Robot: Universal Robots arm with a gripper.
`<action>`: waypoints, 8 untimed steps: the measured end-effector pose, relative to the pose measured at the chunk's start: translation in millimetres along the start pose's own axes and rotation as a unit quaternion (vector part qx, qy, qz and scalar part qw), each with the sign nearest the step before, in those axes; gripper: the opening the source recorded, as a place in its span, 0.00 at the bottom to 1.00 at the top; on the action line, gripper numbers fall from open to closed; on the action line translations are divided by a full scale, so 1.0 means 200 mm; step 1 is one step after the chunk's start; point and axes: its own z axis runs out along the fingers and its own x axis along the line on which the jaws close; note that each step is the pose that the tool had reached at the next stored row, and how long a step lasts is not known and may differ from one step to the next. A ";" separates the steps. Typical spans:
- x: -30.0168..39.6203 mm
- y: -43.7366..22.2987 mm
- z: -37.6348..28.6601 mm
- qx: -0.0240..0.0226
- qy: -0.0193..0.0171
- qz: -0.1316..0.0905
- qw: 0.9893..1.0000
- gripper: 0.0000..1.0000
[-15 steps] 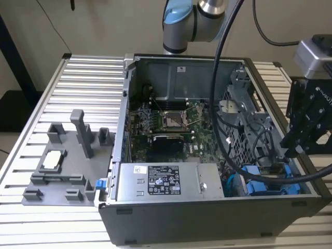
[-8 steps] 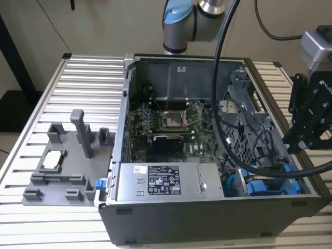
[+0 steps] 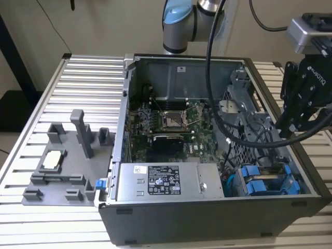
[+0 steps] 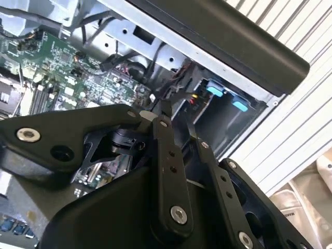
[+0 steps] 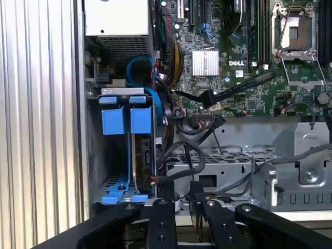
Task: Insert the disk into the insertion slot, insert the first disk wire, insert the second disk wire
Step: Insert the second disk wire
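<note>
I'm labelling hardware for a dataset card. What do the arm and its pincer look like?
The arm has silver-grey round joints with light blue caps; a thick black cable hangs from it. The pincer is matte black with white lettering, built of flat bars with silver screw heads. A grey camera box sits above it.

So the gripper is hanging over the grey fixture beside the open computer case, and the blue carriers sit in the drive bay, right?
No. In the exterior view the gripper hangs at the drive bay end of the open computer case, not over the grey fixture. The blue carriers do sit in the drive bay.
</note>
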 end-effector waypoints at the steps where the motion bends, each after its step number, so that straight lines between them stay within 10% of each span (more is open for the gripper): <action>1: -0.021 0.001 0.001 0.000 0.000 0.000 1.000 0.27; 8: -0.055 0.069 0.005 0.000 0.000 0.000 1.000 0.27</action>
